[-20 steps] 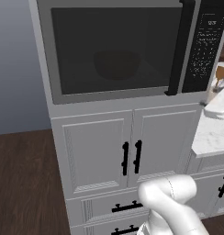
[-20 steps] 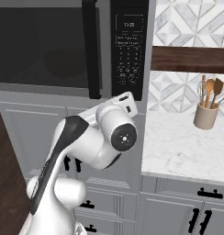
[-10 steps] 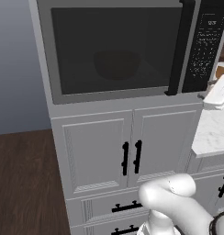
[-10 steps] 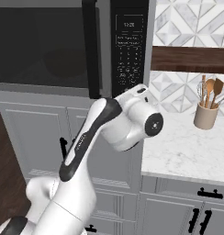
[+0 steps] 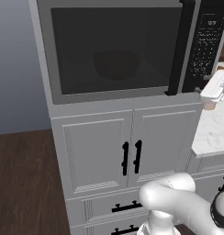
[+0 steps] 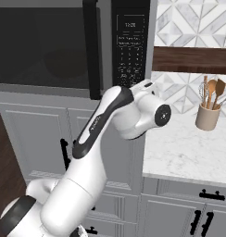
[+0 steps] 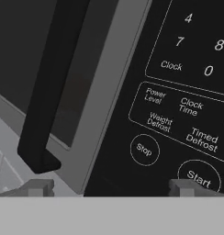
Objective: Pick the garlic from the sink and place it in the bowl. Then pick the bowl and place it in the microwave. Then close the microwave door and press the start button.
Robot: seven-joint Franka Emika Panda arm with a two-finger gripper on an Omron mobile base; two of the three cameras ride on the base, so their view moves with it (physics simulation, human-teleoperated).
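Observation:
The microwave (image 5: pixel 45 55) has its door (image 5: pixel 68 94) shut, the black bar handle (image 5: pixel 180 50) beside the keypad (image 5: pixel 208 41). Through the dark glass the bowl (image 5: pixel 114 64) shows dimly inside. The garlic is hidden and the sink is out of view. My gripper (image 7: pixel 111 188) is open, its fingertips (image 7: pixel 40 187) wide apart, close in front of the keypad's lower edge. In the hand view the Start button (image 7: pixel 198 176) is just above the right fingertip, the Stop button (image 7: pixel 143 149) left of it, and the handle's foot (image 7: pixel 38 158) above the left fingertip. My hand (image 6: pixel 142 88) hovers at the keypad's bottom.
A beige holder with wooden utensils (image 6: pixel 208 115) stands on the marble counter (image 6: pixel 189 148) right of the microwave. Grey cabinet doors with black handles (image 5: pixel 132 156) sit under it. Dark wood floor (image 5: pixel 22 183) lies to the left.
The arm has swung up and to the right, bringing the hand closer to the keypad's lower part. The door stays shut and the jaws stay open.

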